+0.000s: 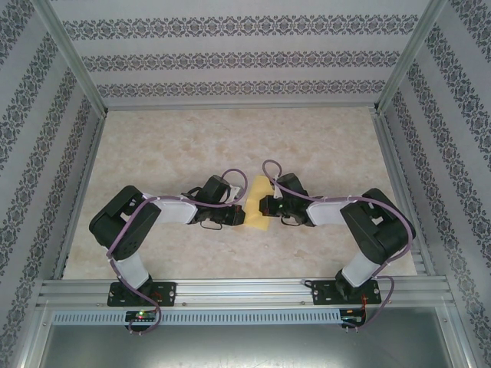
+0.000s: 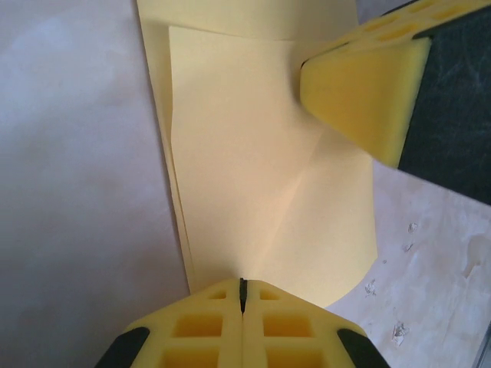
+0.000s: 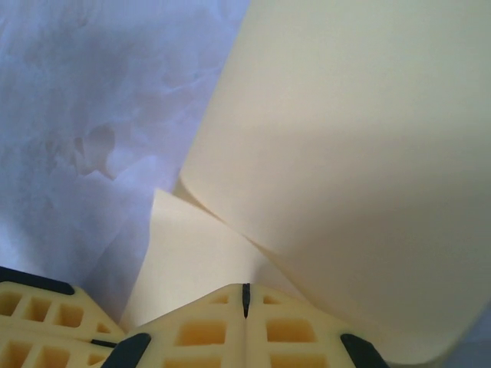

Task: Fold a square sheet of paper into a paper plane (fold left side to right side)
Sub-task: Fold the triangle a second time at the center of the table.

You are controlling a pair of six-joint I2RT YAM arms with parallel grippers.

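The left claw (image 1: 238,218) reaches in from the left with its tips at the left edge of the square sheet of paper (image 1: 259,201), which lies on the counter (image 1: 192,153) near its middle, between the two arms. In the left wrist view this claw's fingers (image 2: 207,330) are pressed flat together, and the sheet's near edge runs into the seam between them, so it looks pinched there. The paper spreads away from those tips in two layers, the upper one set slightly in from the lower, with a faint crease across it. On the sheet's far right side sits the right claw (image 1: 267,205), touching the paper from the opposite edge. In the right wrist view its fingers (image 3: 291,330) are also closed tight on the paper, from which a large flap curls up and over to the right.
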